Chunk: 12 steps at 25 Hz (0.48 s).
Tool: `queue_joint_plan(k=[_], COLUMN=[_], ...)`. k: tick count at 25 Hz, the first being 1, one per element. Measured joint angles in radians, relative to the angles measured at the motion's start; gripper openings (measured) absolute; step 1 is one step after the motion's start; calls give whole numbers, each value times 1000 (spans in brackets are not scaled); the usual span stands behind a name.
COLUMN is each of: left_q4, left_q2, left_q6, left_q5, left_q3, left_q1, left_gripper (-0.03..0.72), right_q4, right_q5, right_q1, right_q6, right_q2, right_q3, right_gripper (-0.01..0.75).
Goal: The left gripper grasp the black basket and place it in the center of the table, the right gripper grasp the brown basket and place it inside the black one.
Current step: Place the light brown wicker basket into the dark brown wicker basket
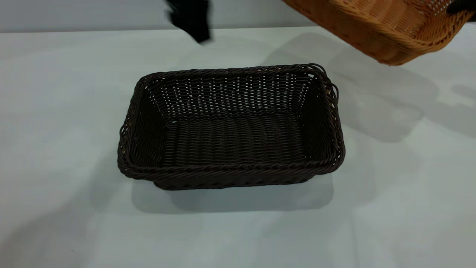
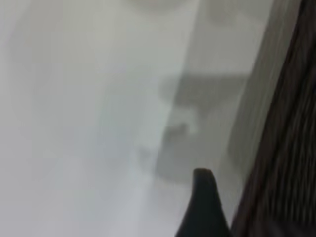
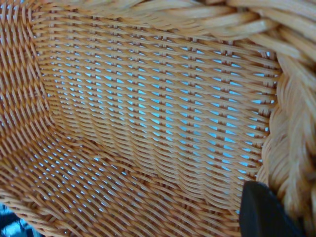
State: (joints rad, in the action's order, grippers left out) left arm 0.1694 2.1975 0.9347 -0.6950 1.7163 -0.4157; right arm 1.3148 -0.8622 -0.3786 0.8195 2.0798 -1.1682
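The black basket (image 1: 230,130) stands upright and empty in the middle of the table (image 1: 55,111). My left gripper (image 1: 191,18) hangs above the table's far edge, behind the black basket and apart from it, open and empty. In the left wrist view one finger (image 2: 203,202) shows beside the black basket's side (image 2: 291,148). My right gripper (image 1: 461,5) is shut on the rim of the brown basket (image 1: 386,29) and holds it tilted in the air at the far right. The right wrist view shows the brown basket's inside (image 3: 148,123) and one finger (image 3: 261,212) against its braided rim.
The table's far edge (image 1: 93,31) meets a pale wall. The brown basket's shadow (image 1: 379,100) lies on the table right of the black basket. No other objects show.
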Motion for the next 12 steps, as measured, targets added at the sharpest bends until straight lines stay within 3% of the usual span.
queue_joint_plan(k=[6, 12], left_q4=[36, 140], left_q2=[-59, -60], left_q6=[-129, -155], left_q5=[-68, -61], left_q3=[0, 0], left_q1=[214, 354], left_gripper=[505, 505], right_q4=[-63, -187], right_q5=[-49, -102], right_q1=[39, 178], right_q6=[-47, -162], right_q2=[0, -37], right_q3=[0, -1], right_gripper=[67, 67])
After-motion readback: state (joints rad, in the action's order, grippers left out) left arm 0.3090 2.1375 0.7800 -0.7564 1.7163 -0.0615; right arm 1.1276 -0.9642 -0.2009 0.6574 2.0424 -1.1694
